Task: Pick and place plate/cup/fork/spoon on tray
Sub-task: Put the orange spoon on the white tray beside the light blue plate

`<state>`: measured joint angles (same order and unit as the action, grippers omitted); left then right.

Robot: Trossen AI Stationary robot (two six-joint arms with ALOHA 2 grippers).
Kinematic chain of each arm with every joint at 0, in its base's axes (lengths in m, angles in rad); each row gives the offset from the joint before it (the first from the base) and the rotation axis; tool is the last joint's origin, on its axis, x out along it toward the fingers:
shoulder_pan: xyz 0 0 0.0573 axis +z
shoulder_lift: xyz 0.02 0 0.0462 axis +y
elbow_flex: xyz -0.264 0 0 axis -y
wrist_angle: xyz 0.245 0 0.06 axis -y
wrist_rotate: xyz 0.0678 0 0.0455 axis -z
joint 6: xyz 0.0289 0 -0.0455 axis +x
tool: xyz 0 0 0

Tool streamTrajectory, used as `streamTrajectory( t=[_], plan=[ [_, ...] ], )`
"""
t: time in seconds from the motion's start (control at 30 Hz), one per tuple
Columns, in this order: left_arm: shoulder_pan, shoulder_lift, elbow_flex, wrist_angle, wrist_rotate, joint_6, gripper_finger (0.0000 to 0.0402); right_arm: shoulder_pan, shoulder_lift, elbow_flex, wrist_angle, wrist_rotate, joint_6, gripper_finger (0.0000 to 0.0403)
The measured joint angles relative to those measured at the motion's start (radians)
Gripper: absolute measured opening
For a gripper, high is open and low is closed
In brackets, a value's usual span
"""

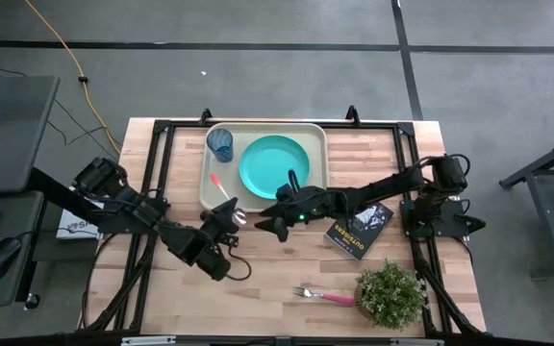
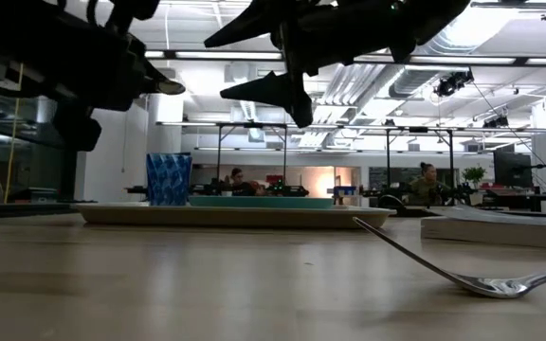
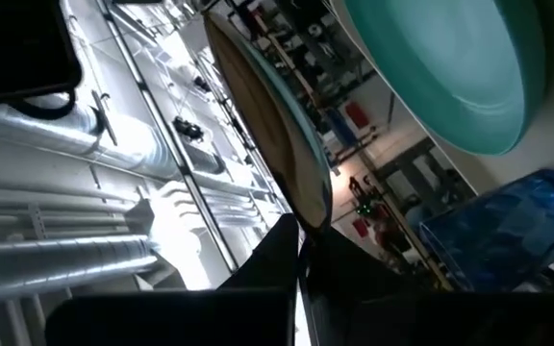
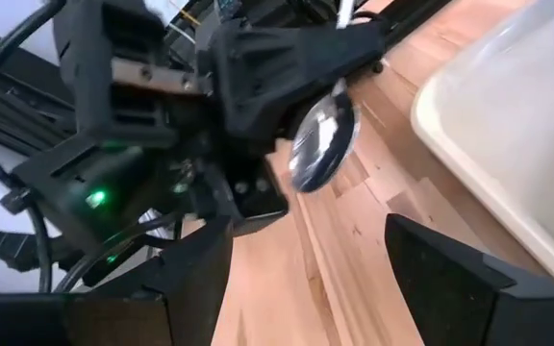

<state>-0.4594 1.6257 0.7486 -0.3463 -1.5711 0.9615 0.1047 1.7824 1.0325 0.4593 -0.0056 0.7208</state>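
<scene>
Now left gripper [image 1: 236, 217] clamps the spoon [image 1: 223, 197] at the tray [image 1: 317, 135] edge.
Right gripper [image 1: 275, 223] spread beside it; cup [image 1: 220, 144], plate [image 1: 274, 166] on tray; fork [image 1: 322, 296] well off on wood table [image 1: 267, 279]; office room behind.

Both grippers crowd tray's near edge: left gripper [image 1: 231, 217] holding spoon [image 1: 223, 189], right gripper [image 1: 269, 223] just beside it, fingers apart. Tray [image 1: 317, 135] mostly filled by plate [image 1: 273, 165] and cup [image 1: 220, 144]; bare strip along left side. Book [image 1: 359, 230] and plant [image 1: 390, 293] block right. Wood around fork [image 1: 321, 296] free on left.
</scene>
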Motion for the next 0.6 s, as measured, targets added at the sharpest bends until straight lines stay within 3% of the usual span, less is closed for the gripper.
streamTrajectory(
  t=[0.3, 0.6],
  plan=[
    [0.083, 0.000, 0.000, 0.043, 0.000, 0.003, 0.0000, -0.008, 0.006, 0.000, 0.004, 0.027, 0.001, 0.0261],
    [0.146, 0.000, 0.000, 0.423, 0.146, 0.215, 0.0000, -0.055, 0.006, 0.000, -0.020, -0.011, -0.003, 0.0236]
  ],
)
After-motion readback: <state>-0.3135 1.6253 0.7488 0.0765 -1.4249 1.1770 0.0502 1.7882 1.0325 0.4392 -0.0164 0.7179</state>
